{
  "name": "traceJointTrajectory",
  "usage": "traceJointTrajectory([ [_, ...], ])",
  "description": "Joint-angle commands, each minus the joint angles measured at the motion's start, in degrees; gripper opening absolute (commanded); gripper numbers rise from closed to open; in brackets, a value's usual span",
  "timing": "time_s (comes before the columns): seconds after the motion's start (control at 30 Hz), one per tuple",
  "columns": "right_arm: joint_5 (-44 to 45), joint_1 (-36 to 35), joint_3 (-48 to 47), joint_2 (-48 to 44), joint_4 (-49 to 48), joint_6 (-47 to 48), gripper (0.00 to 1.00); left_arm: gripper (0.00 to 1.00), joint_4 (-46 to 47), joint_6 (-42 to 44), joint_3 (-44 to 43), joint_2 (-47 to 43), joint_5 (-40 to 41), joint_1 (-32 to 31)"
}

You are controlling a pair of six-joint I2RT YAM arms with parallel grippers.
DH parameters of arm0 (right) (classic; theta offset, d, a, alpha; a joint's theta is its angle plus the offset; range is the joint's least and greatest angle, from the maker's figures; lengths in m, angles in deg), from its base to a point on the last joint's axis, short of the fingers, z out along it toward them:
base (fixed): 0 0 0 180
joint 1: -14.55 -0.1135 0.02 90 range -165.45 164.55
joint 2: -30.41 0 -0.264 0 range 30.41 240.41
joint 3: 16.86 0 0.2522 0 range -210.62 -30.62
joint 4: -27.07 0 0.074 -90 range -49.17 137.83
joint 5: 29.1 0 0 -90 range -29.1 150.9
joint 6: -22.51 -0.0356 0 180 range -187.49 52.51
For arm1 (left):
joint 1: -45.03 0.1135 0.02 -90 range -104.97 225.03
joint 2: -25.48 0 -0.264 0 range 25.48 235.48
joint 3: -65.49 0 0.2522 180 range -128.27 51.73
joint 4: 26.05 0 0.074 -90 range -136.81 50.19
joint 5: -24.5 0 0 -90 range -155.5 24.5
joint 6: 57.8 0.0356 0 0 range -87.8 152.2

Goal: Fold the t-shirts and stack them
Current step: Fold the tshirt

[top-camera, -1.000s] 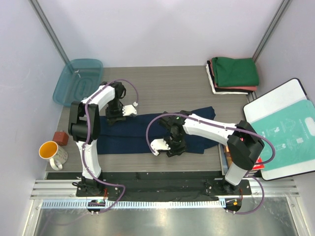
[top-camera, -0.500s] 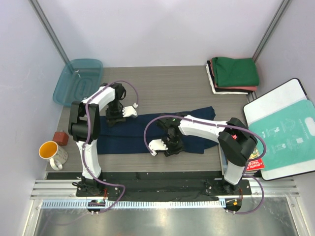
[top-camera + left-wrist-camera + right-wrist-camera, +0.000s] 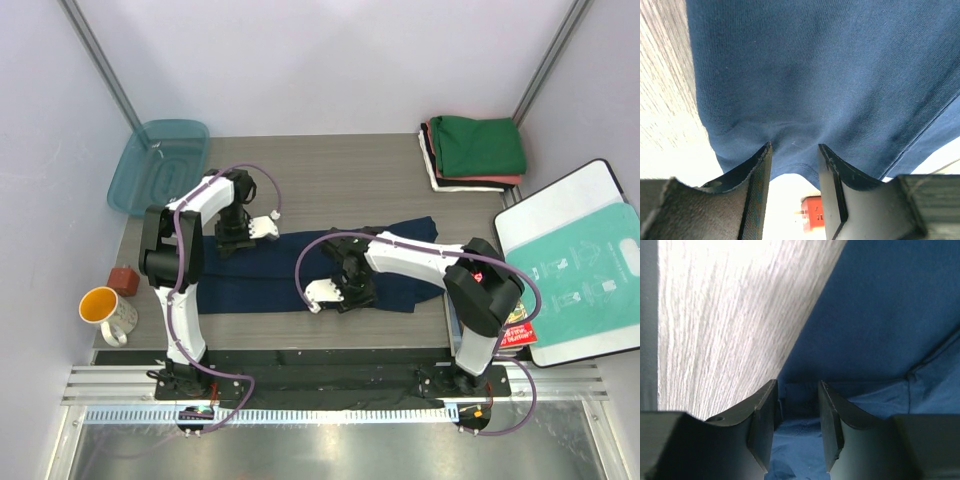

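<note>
At six o'clock the right hand (image 3: pixel 797 384) has nudged toward nine along the near hem of the navy t-shirt (image 3: pixel 260 280), which lies stretched from nine to three across the table (image 3: pixel 340 180). It straddles a fold, but whether it pinches yet I cannot tell. Farther off, at ten o'clock, the left hand (image 3: pixel 795 146) has not budged and is open over the far hem. Both edges look nearly secured for the next fold. The folded stack (image 3: pixel 478 150) waits at two o'clock.
</note>
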Motion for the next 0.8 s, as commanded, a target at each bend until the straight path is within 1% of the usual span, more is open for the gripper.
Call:
traceJointTrajectory([
  [0.0, 1.62, 0.91, 0.18, -2.77, 0.75, 0.74, 0.42, 0.42, 0.1, 0.6, -0.56, 0.32, -0.77, 0.26],
  [0.07, 1.8, 1.26, 0.18, -2.77, 0.75, 0.83, 0.4, 0.42, -0.07, 0.51, -0.65, 0.32, -0.77, 0.17],
  [0.1, 2.06, 1.35, 0.18, -2.68, 0.75, 0.92, 0.37, 0.42, -0.16, 0.6, -0.73, 0.5, -0.77, 0.26],
  [0.17, 2.15, 1.61, 0.18, -2.77, 0.75, 0.92, 0.34, 0.42, -0.25, 0.51, -0.91, 0.5, -0.77, 0.26],
  [0.27, 2.59, 1.7, 0.35, -2.59, 0.4, 0.83, 0.24, 0.42, -0.34, 0.6, -1.09, 0.59, -0.77, 0.26],
  [0.3, 2.85, 1.79, 0.44, -2.59, 0.05, 0.83, 0.17, 0.42, -0.43, 0.6, -1.26, 0.59, -0.94, 0.26],
  [0.37, 3.03, 1.88, 0.27, -2.77, -0.3, 0.57, 0.1, 0.42, -0.51, 0.51, -1.53, 0.67, -1.03, 0.26],
  [0.4, 3.11, 1.97, 0.18, -2.68, -0.74, 0.48, 0.03, 0.42, -0.52, 0.51, -1.44, 0.59, -1.03, 0.26],
  [0.43, 3.03, 2.14, -0.08, -2.85, -0.83, 0.39, 0.01, 0.42, -0.43, 0.6, -1.44, 0.59, -1.03, 0.26],
  [0.63, 1.8, 2.93, -3.06, -2.42, -1.19, -2.16, 0.01, 0.42, -0.52, 0.51, -1.35, 0.68, -1.12, 0.17],
  [0.77, -2.67, 3.99, -7.98, -0.93, 0.92, -5.14, 0.01, 0.42, -0.43, 0.51, -1.44, 0.76, -1.21, 0.17],
])
